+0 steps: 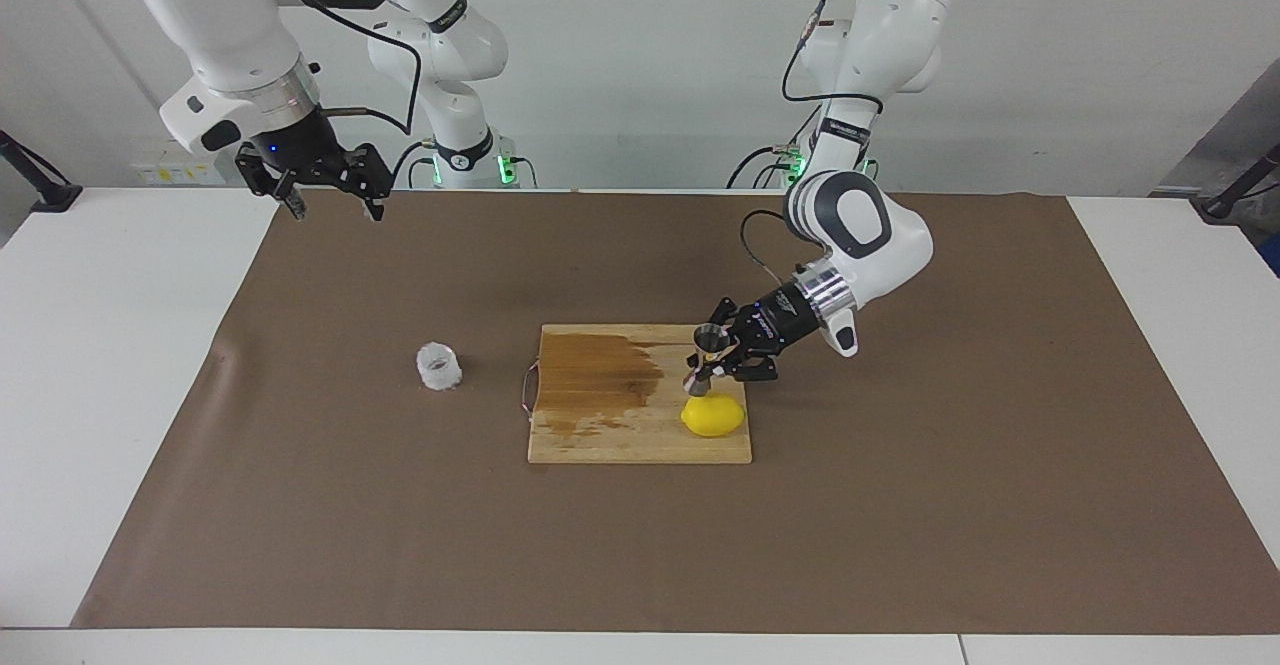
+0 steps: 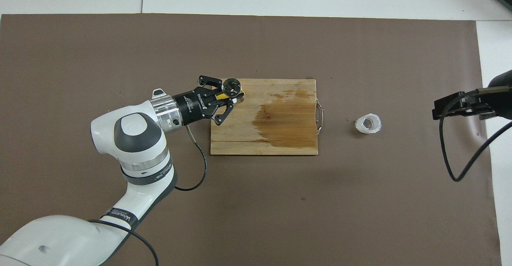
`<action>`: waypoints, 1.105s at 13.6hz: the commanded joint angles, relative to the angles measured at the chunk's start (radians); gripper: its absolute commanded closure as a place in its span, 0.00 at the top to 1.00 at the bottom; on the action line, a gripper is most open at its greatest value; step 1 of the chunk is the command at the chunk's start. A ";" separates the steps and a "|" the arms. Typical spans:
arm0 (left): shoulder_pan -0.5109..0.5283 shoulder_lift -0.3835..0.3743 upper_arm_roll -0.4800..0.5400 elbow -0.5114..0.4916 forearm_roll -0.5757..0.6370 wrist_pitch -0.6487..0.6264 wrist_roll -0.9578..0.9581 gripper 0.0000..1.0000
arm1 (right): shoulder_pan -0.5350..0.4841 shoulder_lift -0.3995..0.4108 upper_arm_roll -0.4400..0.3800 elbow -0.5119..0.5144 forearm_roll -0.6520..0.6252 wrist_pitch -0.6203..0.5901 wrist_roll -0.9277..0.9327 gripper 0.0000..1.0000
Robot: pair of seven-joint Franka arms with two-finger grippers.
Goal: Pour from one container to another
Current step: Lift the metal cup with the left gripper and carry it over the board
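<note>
The steel jigger (image 1: 706,356) is held in my left gripper (image 1: 722,358), slightly tilted, just over the lemon (image 1: 713,416) at the cutting board's end toward the left arm. In the overhead view the jigger (image 2: 231,87) covers most of the lemon. The whitish plastic cup (image 1: 439,367) stands upright on the brown mat beside the board, toward the right arm's end; it also shows in the overhead view (image 2: 368,123). My right gripper (image 1: 332,207) hangs open and empty, high over the mat's edge near its base, and waits.
The wooden cutting board (image 1: 640,442) lies mid-table with a dark wet patch (image 1: 600,375) on its half toward the cup and a small metal handle at that end. A brown mat (image 1: 900,525) covers the white table.
</note>
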 commanded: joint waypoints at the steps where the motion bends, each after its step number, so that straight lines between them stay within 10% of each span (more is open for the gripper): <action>1: -0.083 0.006 0.018 -0.009 -0.135 0.065 0.033 0.00 | -0.005 -0.006 0.003 -0.003 0.003 -0.010 -0.001 1.00; 15: -0.226 0.108 0.016 0.017 -0.342 0.192 0.214 0.00 | -0.028 -0.019 -0.001 -0.004 0.003 -0.024 -0.004 1.00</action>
